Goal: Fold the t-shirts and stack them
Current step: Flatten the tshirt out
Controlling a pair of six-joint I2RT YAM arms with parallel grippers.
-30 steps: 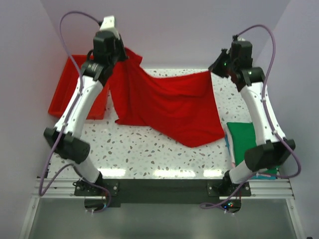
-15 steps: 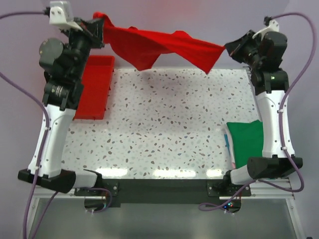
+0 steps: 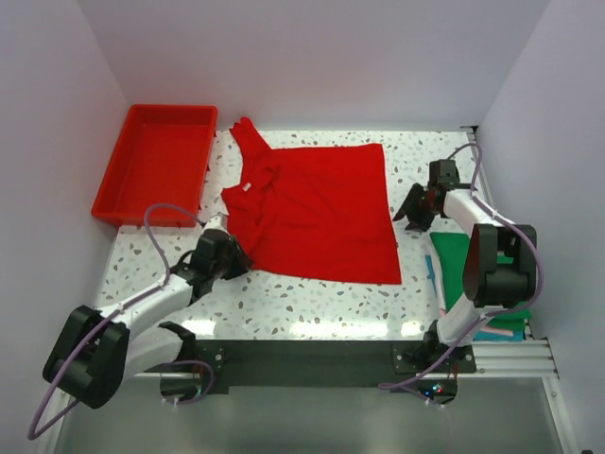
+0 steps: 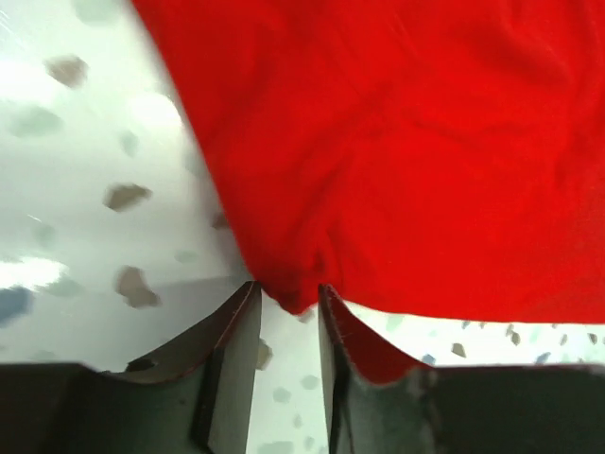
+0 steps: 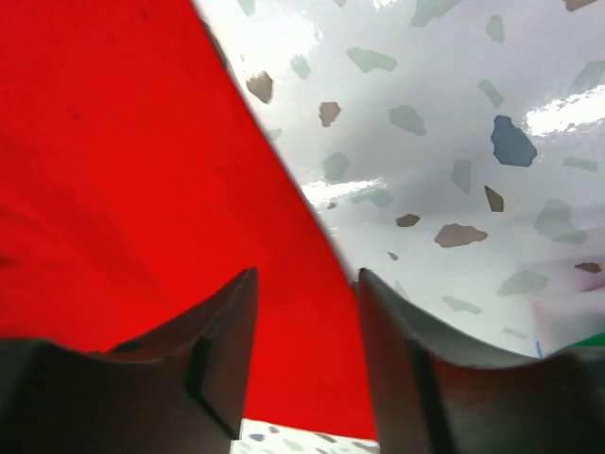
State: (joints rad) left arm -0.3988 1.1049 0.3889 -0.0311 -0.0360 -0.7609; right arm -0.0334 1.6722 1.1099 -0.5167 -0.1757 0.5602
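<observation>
We see the red t-shirt (image 3: 321,213) spread flat on the desk (image 3: 312,303) between the two claws, its long axis running from one claw to the other. The neck and its small white neck label (image 3: 248,187), too small to read, are at the left claw's (image 4: 287,287) end, and the straight hem is by the right claw (image 5: 307,274). Both claws stand spread, pinching nothing, with the shirt's near corner at the left claw's tips and the hem edge running past the right one's gap. Beyond the left claw, to its outer side, sits a red tray (image 3: 156,112), and nearer than the right claw a folded green t-shirt (image 3: 452,260) lies partly hidden by the right arm (image 3: 496,270).
</observation>
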